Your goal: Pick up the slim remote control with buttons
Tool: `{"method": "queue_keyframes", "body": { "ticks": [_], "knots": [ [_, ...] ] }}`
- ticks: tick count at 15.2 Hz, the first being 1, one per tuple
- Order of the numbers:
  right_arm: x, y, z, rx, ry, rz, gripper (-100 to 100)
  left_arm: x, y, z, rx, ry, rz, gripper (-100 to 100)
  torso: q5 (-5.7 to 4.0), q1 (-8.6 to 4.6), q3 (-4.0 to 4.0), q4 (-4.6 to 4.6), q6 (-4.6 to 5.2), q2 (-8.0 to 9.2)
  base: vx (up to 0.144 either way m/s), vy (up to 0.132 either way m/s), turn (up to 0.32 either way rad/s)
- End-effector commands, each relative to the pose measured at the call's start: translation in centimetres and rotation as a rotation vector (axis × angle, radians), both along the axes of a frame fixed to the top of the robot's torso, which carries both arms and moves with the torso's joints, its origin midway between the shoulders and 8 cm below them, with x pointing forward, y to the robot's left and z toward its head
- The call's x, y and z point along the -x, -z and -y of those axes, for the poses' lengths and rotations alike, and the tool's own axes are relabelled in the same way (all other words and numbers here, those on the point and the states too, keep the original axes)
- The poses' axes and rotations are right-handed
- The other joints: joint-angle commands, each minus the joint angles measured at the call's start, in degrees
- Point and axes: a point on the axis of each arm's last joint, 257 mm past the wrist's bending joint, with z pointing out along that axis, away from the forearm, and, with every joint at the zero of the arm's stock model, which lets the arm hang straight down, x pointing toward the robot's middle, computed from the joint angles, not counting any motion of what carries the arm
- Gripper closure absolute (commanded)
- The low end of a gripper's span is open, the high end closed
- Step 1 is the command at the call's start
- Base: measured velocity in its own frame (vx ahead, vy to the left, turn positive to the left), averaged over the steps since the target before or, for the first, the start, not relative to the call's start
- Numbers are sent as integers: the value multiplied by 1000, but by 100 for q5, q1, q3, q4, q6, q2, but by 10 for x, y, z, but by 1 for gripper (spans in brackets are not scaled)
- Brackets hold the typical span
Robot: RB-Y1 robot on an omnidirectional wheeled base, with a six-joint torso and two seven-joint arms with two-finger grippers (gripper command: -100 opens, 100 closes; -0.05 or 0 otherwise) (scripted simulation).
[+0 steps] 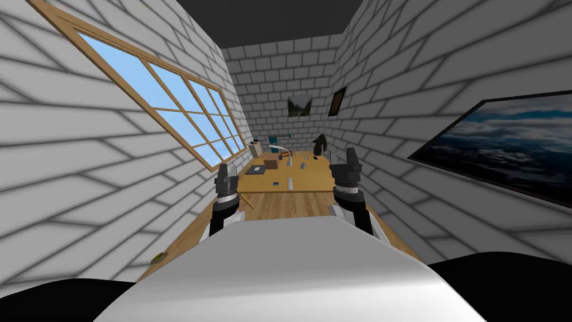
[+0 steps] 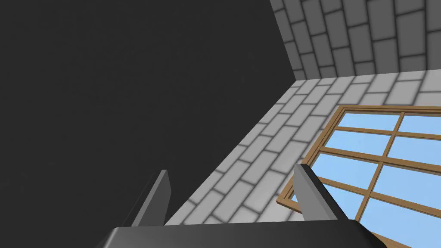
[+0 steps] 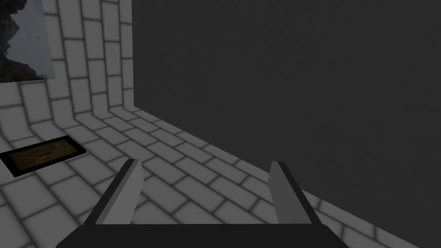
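A slim light grey bar that may be the remote [image 1: 290, 183] lies near the front edge of the wooden table [image 1: 313, 180], some way ahead of me. Its buttons are too small to make out. My left gripper [image 1: 226, 169] is raised in front of my chest on the left, short of the table. Its fingers [image 2: 160, 198] stand open with nothing between them. My right gripper [image 1: 352, 156] is raised on the right, also short of the table. Its fingers [image 3: 129, 189] are open and hold nothing.
On the table are a dark flat pad [image 1: 255, 170], a brown box [image 1: 271, 164], a small blue item [image 1: 276, 183], a white curved lamp [image 1: 277, 148] and a dark figure [image 1: 320, 144]. Brick walls close in on both sides. A small yellowish object [image 1: 158, 257] lies on the floor at left.
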Motion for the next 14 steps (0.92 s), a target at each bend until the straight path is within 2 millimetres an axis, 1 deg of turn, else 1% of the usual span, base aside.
{"method": "queue_keyframes", "body": {
  "ticks": [1,3,4,5,6,7,8,9,10,11,12,13,14],
  "knots": [
    [0,0,0,0,0,0,0,-8,9,-1,-27,6,-43,-100,0,0,0,0,0,0,4,-3,-131],
    [0,0,0,0,0,0,0,-20,22,-5,-46,3,-101,-100,0,2,-2,-1,4,-3,11,1,-264],
    [0,0,0,0,0,0,0,-20,22,-5,-46,3,-102,-100,1,3,-3,-1,5,-4,12,9,-165],
    [0,0,0,0,0,0,0,-27,31,-9,-53,-2,-139,-100,1,5,-3,-1,2,-5,14,6,-141],
    [0,0,0,0,0,0,0,-27,31,-9,-53,-2,-139,-100,1,4,-3,-1,2,-6,11,4,-115],
    [0,0,0,0,0,0,0,-34,42,-13,-61,-8,-181,-100,1,4,-3,-1,2,-6,11,1,-192],
    [0,0,0,0,0,0,0,-34,42,-13,-61,-8,-181,-100,1,3,-3,-1,3,-6,10,3,-175],
    [0,0,0,0,0,0,0,-42,53,-18,-68,-17,-224,-100,1,3,-3,-1,3,-6,13,1,-215],
    [0,0,0,0,0,0,0,-42,54,-19,-67,-17,-228,-100,1,3,-4,-2,4,-6,12,4,-169],
    [0,0,0,0,0,0,0,-48,64,-24,-76,-25,-264,-100,1,3,-4,-2,2,-6,14,2,-203],
    [0,0,0,0,0,0,0,-50,67,-25,-73,-28,-279,-100,1,3,-4,-2,4,-7,13,5,-187],
    [0,0,0,0,0,0,0,-56,78,-30,-82,-37,-316,-100,1,3,-4,-2,3,-7,13,5,-259],
    [0,0,0,0,0,0,0,-58,82,-32,-79,-40,-334,-100,1,3,-4,-2,5,-7,14,7,-210]
  ]
}}
